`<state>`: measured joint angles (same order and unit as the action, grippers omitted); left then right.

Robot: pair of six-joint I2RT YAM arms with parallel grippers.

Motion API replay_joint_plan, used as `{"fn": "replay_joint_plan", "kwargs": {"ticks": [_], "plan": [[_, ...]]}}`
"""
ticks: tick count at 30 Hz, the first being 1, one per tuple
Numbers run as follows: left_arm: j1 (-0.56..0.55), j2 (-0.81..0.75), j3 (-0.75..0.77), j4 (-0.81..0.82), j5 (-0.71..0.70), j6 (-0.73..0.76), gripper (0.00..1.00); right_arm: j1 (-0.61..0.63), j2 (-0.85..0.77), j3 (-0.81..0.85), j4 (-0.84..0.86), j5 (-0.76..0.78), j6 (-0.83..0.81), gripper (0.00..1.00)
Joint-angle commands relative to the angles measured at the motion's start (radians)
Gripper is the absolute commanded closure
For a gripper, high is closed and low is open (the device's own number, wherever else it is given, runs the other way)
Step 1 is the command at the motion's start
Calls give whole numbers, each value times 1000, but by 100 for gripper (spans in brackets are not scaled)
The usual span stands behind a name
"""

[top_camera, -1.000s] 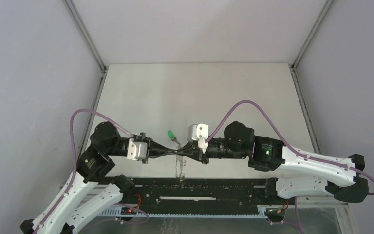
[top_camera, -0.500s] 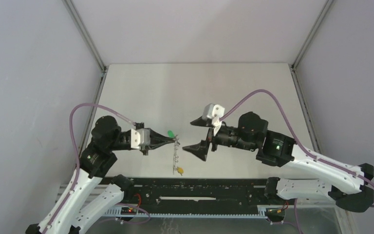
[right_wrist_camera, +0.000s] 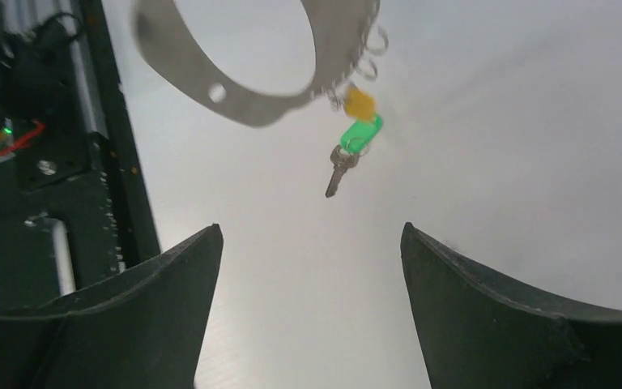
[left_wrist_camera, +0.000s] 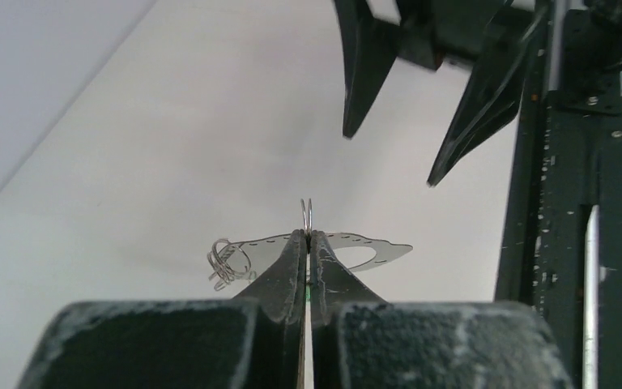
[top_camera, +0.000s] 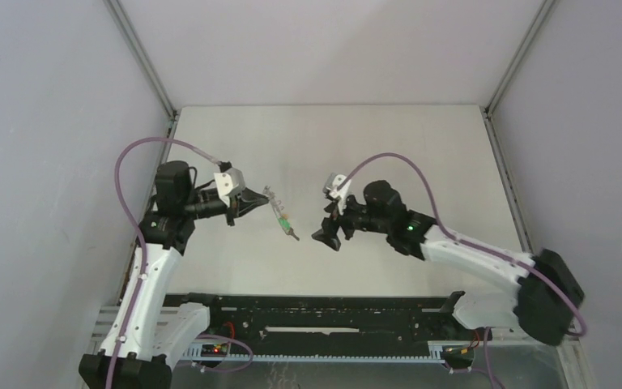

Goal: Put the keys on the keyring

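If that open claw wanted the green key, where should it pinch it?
Probably the green key's head, the right gripper coming down from above: the head is the widest part, while the blade lies flat on the table.

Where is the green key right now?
Top view, left of centre: the green key lies on the table below the keyring pinched by the left gripper, facing the open right gripper.

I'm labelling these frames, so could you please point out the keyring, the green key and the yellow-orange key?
keyring (right_wrist_camera: 255,107), right wrist view, on its flat grey band.
green key (right_wrist_camera: 362,134), right wrist view, on its plastic head.
yellow-orange key (right_wrist_camera: 359,102), right wrist view, on its plastic head.
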<state>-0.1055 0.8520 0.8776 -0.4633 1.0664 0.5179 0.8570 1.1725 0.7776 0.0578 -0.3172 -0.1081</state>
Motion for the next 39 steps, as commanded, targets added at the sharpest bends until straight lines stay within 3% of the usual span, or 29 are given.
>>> {"fn": "replay_joint_plan", "kwargs": {"ticks": [1, 5, 9, 14, 19, 23, 39], "plan": [[82, -4, 76, -142, 70, 225, 100, -41, 246, 62, 188, -175, -96, 12], [139, 10, 110, -305, 74, 385, 100, -52, 487, 221, 139, -246, -172, 15], [168, 8, 76, -294, 67, 398, 100, -55, 659, 375, 79, -295, -218, 18], [207, 7, 80, -344, 82, 417, 100, -76, 780, 484, 5, -329, -280, 21], [231, 14, 98, -489, 91, 516, 100, -111, 866, 645, -182, -418, -280, 30], [234, 8, 103, -535, 96, 534, 100, -86, 928, 741, -323, -355, -298, 30], [236, -28, 152, -758, 82, 711, 100, -4, 972, 659, -152, -131, -200, 30]]}}
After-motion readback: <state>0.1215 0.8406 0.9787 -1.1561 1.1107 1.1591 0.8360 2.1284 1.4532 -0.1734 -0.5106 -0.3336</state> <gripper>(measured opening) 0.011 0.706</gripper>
